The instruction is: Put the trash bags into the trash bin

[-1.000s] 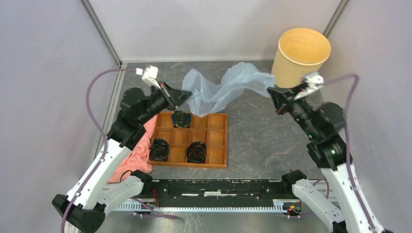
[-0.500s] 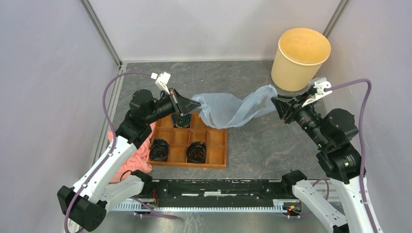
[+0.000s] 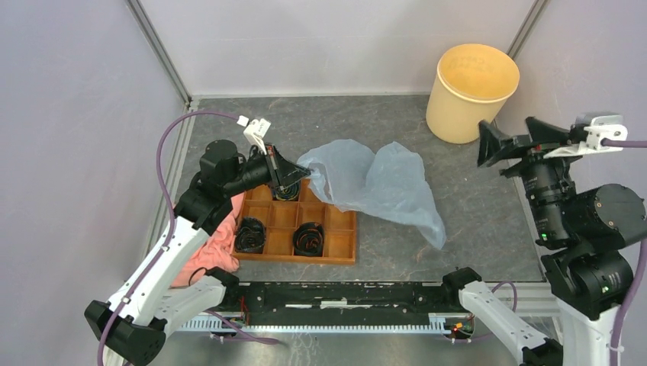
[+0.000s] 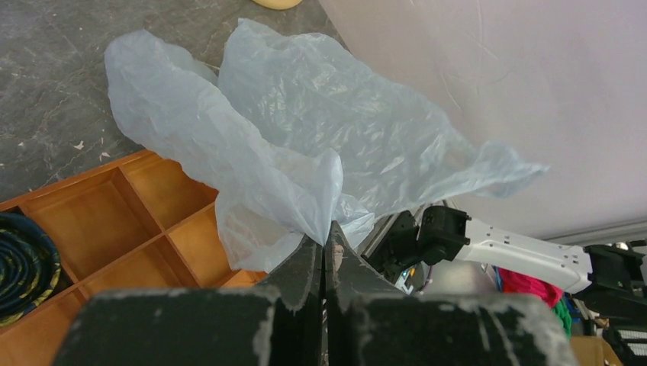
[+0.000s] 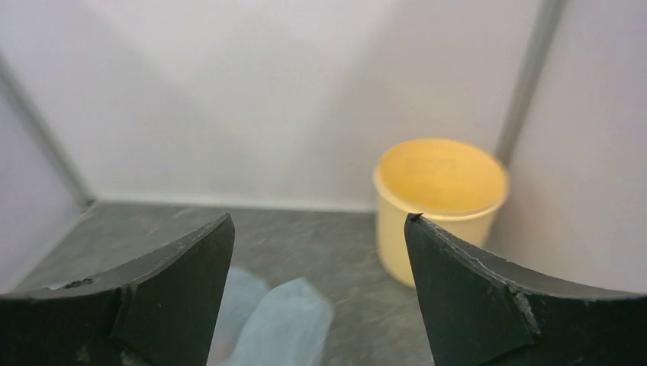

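Since half a second ago my right gripper (image 3: 513, 139) has let go of the trash bags (image 3: 385, 187) and pulled back, jaws spread wide and empty. That film hangs from my left gripper above the table (image 3: 477, 210), one edge over the compartment tray (image 3: 341, 242), well apart from the trash bin (image 3: 471, 91). My left gripper (image 4: 324, 238) is pressed together on a bunched corner. I judge the film nearly weightless, limp and slick, so I'd retake a gathered fold near its free end, not a single layer
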